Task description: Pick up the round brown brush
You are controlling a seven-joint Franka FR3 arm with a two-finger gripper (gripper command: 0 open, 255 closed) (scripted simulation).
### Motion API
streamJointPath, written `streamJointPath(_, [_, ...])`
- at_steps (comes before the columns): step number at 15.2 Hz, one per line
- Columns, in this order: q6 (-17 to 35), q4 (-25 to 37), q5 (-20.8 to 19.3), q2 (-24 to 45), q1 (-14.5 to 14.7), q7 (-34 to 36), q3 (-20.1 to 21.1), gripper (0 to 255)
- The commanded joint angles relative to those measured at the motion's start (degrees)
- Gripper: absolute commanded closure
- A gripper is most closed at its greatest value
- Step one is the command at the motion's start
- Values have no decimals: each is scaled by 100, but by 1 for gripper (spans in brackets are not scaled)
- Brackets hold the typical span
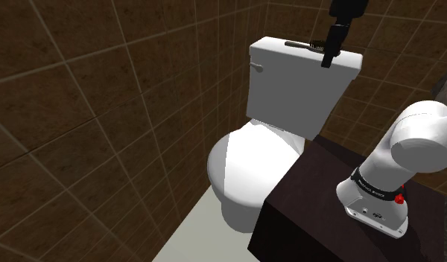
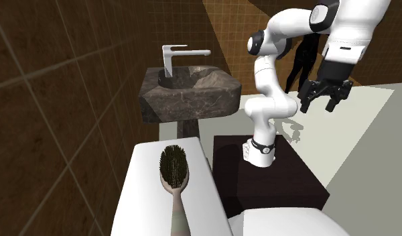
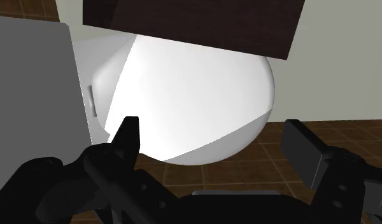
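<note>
Wide open and clasping nothing, the all-black two-finger gripper (image 2: 325, 96) of the white Franka arm (image 2: 272, 100) hangs in mid-air at 2 o'clock in the second exterior view, touching nothing. Seen from the wrist, its fingers (image 3: 129, 137) stand far apart, and the smooth white toilet bowl (image 3: 196, 89) lies beyond the gap between them, with the dark brown box stand (image 3: 190, 25) past it.

The oval-headed brush with dark brown bristles and a tan handle (image 2: 174, 175) lies flat, bristles up, on the white toilet tank lid (image 2: 143, 194) at 7 o'clock, head towards 12 and handle towards 6, well apart from the gripper. From the shoulder camera the brush (image 1: 299, 45) sits atop the tank at 1 o'clock.

At 11 o'clock in the second exterior view, a dark grey stone washbasin (image 2: 193, 100) carries a white tap (image 2: 171, 59) on its rim, spout over the bowl.
</note>
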Motion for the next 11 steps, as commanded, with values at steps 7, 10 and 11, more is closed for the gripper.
streamJointPath(7, [391,215,-529,597,-253,-683,-648,0])
streamJointPath(10, [589,408,-740,966,-365,-1011,-958,0])
streamJointPath(11, [653,485,-802,1098,-399,-1119,-1059,0])
